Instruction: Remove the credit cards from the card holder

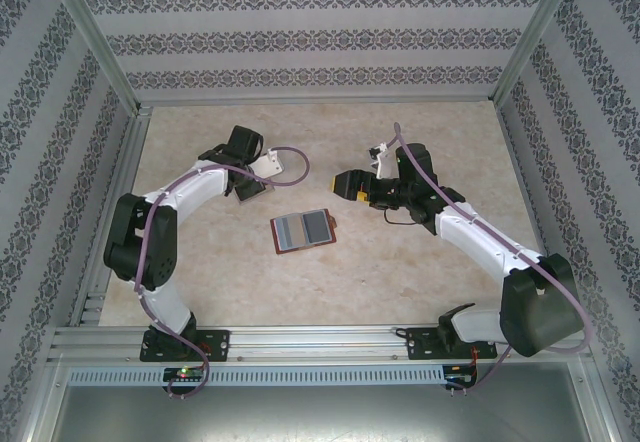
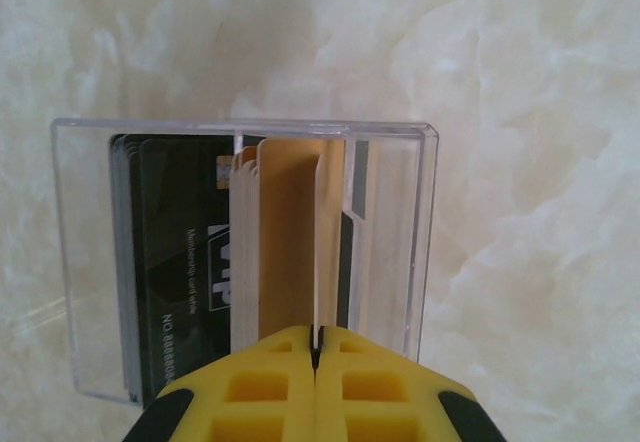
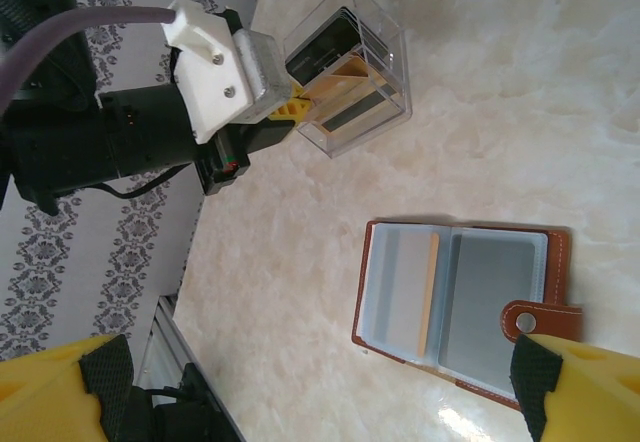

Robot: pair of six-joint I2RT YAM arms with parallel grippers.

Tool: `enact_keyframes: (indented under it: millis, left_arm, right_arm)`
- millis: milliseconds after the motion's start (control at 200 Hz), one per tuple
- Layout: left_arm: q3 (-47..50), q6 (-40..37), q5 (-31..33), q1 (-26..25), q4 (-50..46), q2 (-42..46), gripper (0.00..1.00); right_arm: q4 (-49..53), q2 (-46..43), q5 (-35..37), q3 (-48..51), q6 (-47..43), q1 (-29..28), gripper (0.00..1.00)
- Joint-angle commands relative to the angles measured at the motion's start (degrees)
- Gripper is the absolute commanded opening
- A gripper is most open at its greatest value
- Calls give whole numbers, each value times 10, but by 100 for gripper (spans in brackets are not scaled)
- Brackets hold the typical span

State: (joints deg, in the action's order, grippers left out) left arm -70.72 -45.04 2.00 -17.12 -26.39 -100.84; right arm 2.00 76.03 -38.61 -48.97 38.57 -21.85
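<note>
Your right gripper point(image 1: 345, 184) hangs with its jaws spread wide and empty. The card holder point(image 1: 303, 230) lies open and flat mid-bench, just toward the arm bases and to the left of those jaws, its long axis running across the bench at a slight tilt. Your left gripper point(image 1: 252, 177) is about as near on the other side, but its jaws pinch a gold card point(image 2: 290, 242) standing in the clear box point(image 2: 85, 262). The free right arm looks the better reach. A tan card point(image 3: 432, 292) shows its edge in one panel.
</note>
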Motion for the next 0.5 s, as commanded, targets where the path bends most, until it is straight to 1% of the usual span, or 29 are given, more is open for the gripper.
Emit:
enact_keyframes:
  millis: [0, 55, 95, 115, 420, 495]
  left_arm:
    - [-4, -4, 1, 8, 14, -11, 1]
    - [-2, -2, 5, 8, 19, -13, 6]
    - [-1, -2, 6, 7, 23, -14, 15]
    - [0, -2, 8, 7, 24, -15, 17]
    - [0, 5, 28, 7, 38, -22, 17]
    - [1, 11, 44, 8, 47, -23, 17]
  right_arm:
    - [-3, 4, -10, 1, -9, 7, 98]
    - [-3, 4, -10, 2, -9, 8, 98]
    - [-3, 4, -10, 2, -9, 8, 98]
    - [-3, 4, -10, 3, -9, 8, 98]
    - [-7, 5, -14, 5, -4, 8, 98]
    - [-8, 4, -15, 5, -4, 8, 98]
